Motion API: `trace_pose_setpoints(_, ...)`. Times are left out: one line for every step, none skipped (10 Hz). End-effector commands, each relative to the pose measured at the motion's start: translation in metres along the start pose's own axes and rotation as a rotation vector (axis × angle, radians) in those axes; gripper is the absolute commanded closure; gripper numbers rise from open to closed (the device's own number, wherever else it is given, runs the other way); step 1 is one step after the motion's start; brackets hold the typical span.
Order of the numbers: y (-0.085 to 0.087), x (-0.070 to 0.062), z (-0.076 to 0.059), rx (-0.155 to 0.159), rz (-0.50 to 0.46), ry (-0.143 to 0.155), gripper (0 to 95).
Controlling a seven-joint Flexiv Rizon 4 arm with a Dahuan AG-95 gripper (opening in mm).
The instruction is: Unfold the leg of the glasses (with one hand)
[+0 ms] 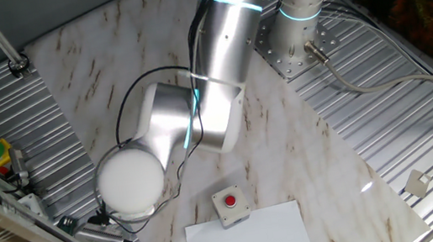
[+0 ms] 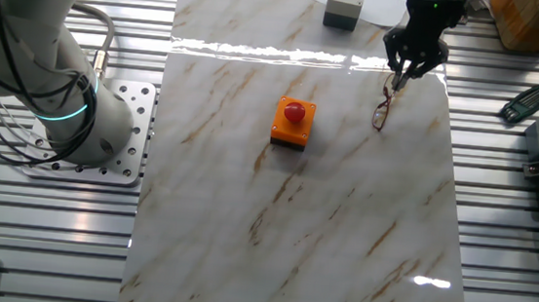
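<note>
Marble table [image 2: 293,222], claw [image 2: 400,79] atop glasses [image 2: 381,113] — grip state unclear, orange button box [image 2: 292,124] nearby

Open marble table [image 2: 293,222] surrounds the glasses [image 2: 381,113]; only the orange button box [image 2: 292,124] stands near.

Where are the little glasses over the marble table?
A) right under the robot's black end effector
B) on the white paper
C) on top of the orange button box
A: the glasses are over the marble just below the end effector, well apart from the orange button box.
</note>
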State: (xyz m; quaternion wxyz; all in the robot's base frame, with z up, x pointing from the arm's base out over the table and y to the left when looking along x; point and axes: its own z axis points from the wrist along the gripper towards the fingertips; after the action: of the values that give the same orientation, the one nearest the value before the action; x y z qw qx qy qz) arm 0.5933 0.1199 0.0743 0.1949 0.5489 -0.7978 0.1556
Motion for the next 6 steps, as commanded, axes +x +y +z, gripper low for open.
trace_pose_setpoints(0.0013,-0.0004,0.0002,0.002,0.004,0.001,95.0)
trace_pose_setpoints(0.0017,-0.0007,0.0004,0.004,0.004,0.004,95.0)
trace_pose_setpoints(0.002,-0.0009,0.0006,0.004,0.006,0.005,95.0)
trace_pose_setpoints(0.003,-0.0022,0.0006,0.005,0.011,0.011,95.0)
trace_pose_setpoints(0.0036,-0.0032,0.0005,0.006,0.013,0.015,95.0)
trace_pose_setpoints(0.0049,-0.005,0.0002,0.009,0.017,0.02,95.0)
